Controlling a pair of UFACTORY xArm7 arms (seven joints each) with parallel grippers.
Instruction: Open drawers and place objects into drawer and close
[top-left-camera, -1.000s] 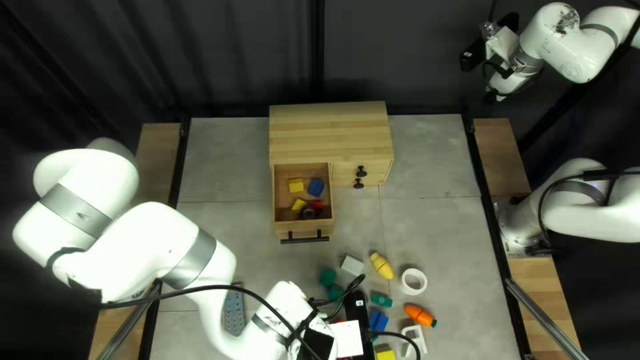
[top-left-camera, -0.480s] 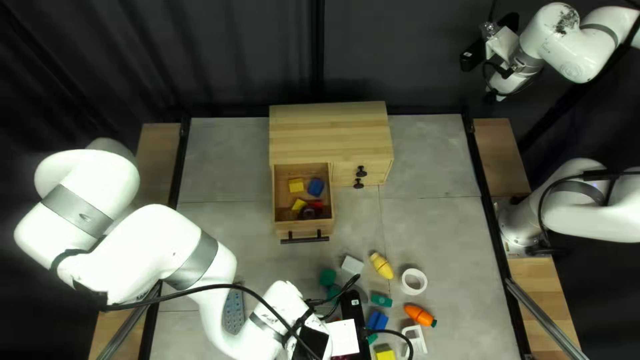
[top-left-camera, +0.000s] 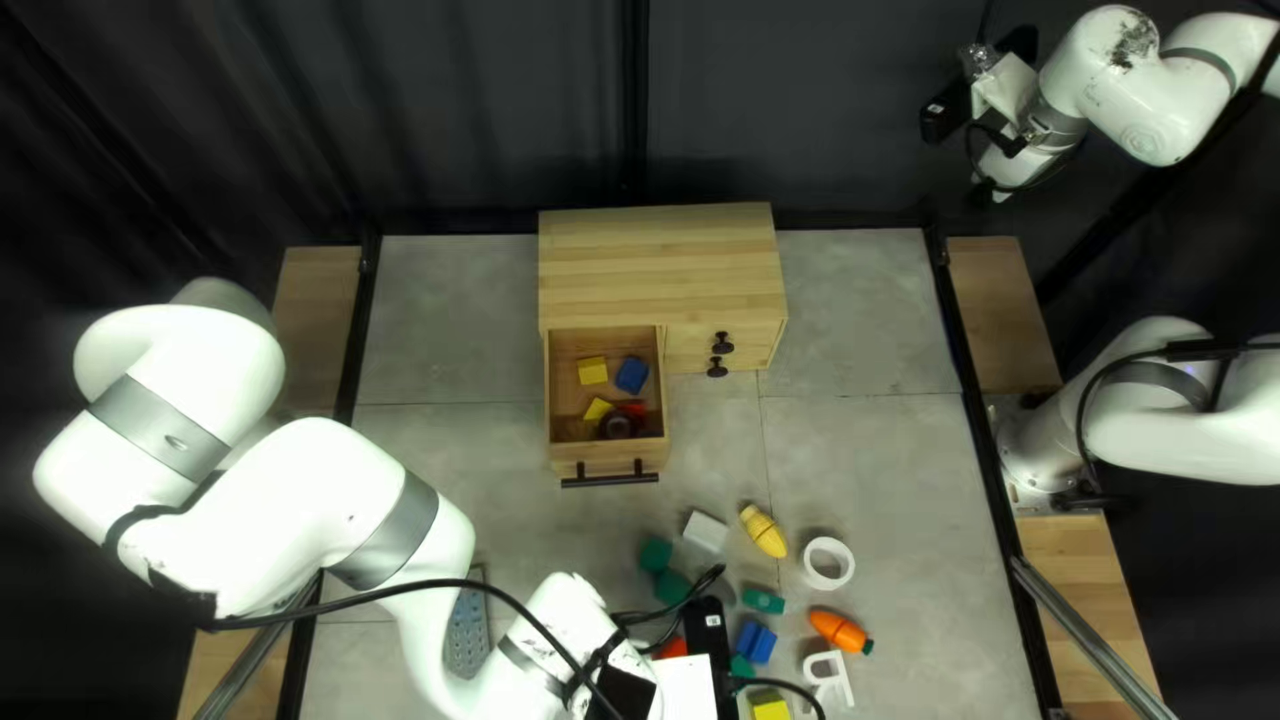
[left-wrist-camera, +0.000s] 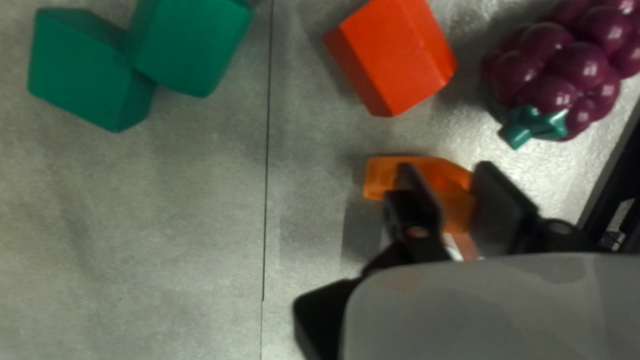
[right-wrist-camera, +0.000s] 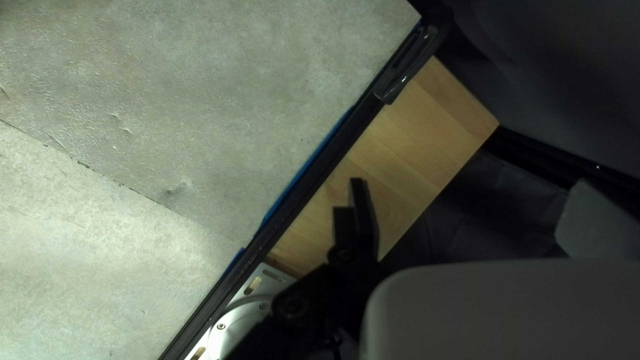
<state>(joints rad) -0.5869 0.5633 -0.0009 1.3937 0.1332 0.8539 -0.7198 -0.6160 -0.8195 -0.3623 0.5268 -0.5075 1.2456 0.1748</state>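
Observation:
In the left wrist view my left gripper (left-wrist-camera: pixel 450 192) is shut on a small orange piece (left-wrist-camera: pixel 425 175) just off the grey table. Ahead of it lie a red-orange block (left-wrist-camera: pixel 395 55), two green blocks (left-wrist-camera: pixel 85 70) and a purple toy grape bunch (left-wrist-camera: pixel 555 75). The wooden drawer chest (top-left-camera: pixel 660 265) stands at the back middle. Its left drawer (top-left-camera: pixel 557 400) is pulled out and holds yellow, blue and red pieces. My right gripper (top-left-camera: pixel 945 105) hangs high at the top right, away from the table. Only one of its fingers (right-wrist-camera: pixel 361 210) shows, with nothing near it.
Loose toys lie near the front edge: a white block (top-left-camera: pixel 705 532), a yellow corn (top-left-camera: pixel 763 530), a white tape ring (top-left-camera: pixel 828 562), a carrot (top-left-camera: pixel 838 630), a blue block (top-left-camera: pixel 755 640) and a yellow block (top-left-camera: pixel 770 708). The right drawers' black knobs (top-left-camera: pixel 720 355) face front.
My left arm's wrist has slid a little toward the table's near edge over the toys. The right arm and the drawer have not moved.

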